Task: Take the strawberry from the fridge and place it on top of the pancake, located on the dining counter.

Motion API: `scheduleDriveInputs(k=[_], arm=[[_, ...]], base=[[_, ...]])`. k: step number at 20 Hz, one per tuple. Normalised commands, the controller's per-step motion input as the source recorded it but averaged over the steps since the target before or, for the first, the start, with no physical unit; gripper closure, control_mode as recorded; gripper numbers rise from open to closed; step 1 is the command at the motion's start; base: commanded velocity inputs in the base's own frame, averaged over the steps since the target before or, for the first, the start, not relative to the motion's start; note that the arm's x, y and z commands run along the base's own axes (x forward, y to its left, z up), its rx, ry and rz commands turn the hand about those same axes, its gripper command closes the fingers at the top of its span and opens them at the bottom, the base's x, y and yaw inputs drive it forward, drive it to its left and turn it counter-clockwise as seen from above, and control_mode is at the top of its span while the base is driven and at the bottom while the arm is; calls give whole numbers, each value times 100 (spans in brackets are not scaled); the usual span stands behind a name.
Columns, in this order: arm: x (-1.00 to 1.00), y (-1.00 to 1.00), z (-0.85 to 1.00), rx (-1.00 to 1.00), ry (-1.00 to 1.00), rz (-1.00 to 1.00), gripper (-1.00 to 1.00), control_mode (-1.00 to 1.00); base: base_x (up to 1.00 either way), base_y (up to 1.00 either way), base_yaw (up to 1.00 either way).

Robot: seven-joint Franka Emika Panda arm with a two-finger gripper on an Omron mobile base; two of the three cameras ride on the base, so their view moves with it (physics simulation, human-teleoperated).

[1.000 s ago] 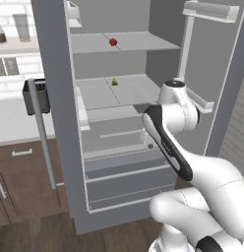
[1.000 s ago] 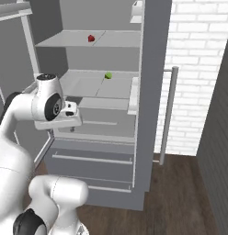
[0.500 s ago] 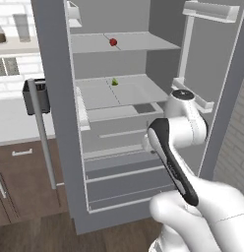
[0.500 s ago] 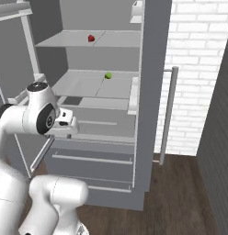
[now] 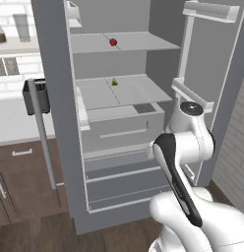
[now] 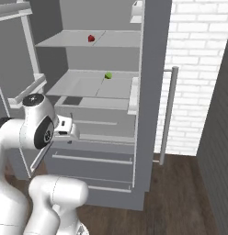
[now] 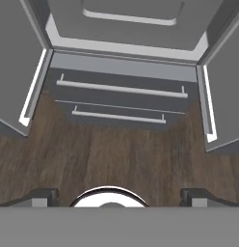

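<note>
Grey fridge body, doors and drawers; paler grey shelves, upper centre of both base views. Red strawberry on top shelf. Green wedge on shelf below. Silver vertical handle, right of right base view. White brick wall behind. Brown wooden cabinets, lower left of left base view. Dark brown wood-grain floor. White arm, dark joints.
</note>
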Motion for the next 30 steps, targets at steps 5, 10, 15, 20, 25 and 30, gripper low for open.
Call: scheduleDriveInputs(k=[5,10,15,20,25,30], arm=[[15,0,0,0,0,9,-100,-100],[25,0,0,0,0,11,-100,100],[0,0,0,0,0,0,-100,100],[0,0,0,0,0,0,-100,100],[0,0,0,0,0,0,-100,100],[0,0,0,0,0,0,-100,100]], base=[[0,0,0],[20,0,6],[60,0,13],[47,0,0],[53,19,-3],[66,27,-4]])
